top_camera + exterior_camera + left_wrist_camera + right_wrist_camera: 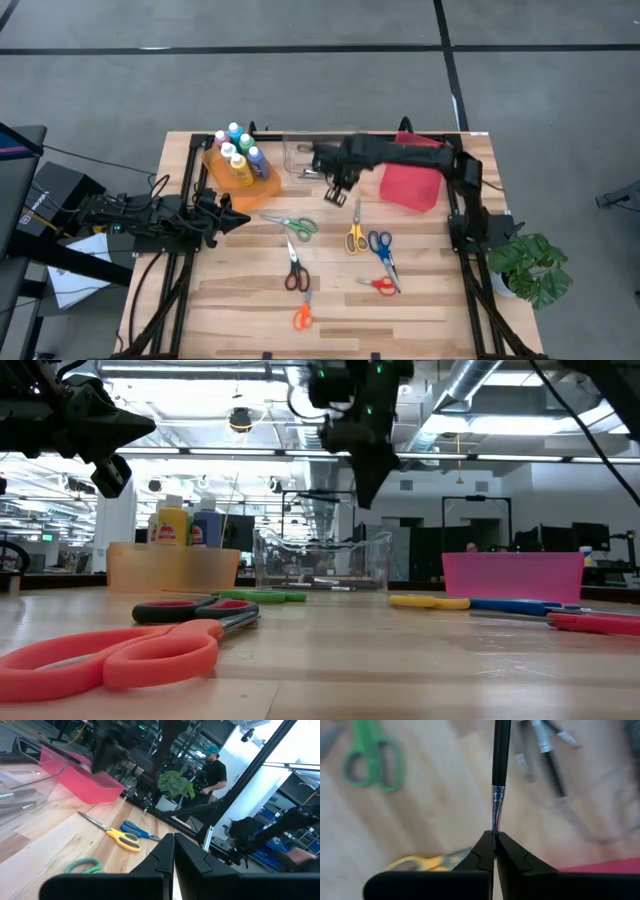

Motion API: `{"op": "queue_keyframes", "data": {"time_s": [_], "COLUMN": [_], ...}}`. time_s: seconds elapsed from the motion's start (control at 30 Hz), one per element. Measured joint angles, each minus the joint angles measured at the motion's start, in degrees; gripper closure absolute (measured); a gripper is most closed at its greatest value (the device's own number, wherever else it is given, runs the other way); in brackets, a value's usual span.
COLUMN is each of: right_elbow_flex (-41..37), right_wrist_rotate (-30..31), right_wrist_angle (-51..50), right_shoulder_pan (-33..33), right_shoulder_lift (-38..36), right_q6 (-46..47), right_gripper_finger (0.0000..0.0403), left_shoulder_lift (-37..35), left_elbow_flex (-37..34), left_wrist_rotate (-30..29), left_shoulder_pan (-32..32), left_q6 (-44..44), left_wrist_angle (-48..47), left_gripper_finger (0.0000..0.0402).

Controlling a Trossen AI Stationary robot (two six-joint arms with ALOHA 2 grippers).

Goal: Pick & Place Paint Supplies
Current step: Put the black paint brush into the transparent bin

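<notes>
**Paintbrush pinched above the worktop**

High view: my right gripper [338, 190] hangs over the worktop [240, 295] just beside the clear bin [298, 160], with the red bin [410, 186] on its other side. Paint bottles [238, 152] stand in the orange bin [240, 178]. Green scissors [293, 225], yellow scissors [354, 236], blue scissors [381, 248], red scissors [381, 286], orange scissors [302, 316] and a dark-handled pair [294, 274] lie spread on the wood. My left gripper [232, 220] waits at the left edge.

Low view: my right arm hangs above the clear bin, clear of the wood.

Left wrist view: my left jaws are closed on nothing. A person [212, 770] stands beyond the worktop.

Right wrist view: my right jaws are clamped on a thin dark paintbrush [500, 765], gripping it by the tip end. More brushes [545, 750] lie in the clear bin.
</notes>
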Motion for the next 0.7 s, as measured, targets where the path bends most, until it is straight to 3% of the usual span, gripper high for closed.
{"op": "queue_keyframes", "data": {"time_s": [0.37,0.7], "right_elbow_flex": [0.04,0.04], "right_wrist_rotate": [1.48,1.34], "right_wrist_angle": [7.3,9.76], "right_shoulder_pan": [-12.62,-13.8], "right_shoulder_lift": [3.77,10.45], "right_q6": [-24.61,-38.77], "right_gripper_finger": [0.0403,0.0403], "left_shoulder_lift": [0.0,0.0], "left_elbow_flex": [0.02,0.0], "left_wrist_rotate": [-0.02,0.01], "left_shoulder_pan": [-0.02,-0.01], "left_q6": [0.02,0.01], "left_wrist_angle": [0.0,0.03], "left_gripper_finger": [0.0396,0.0396]}}
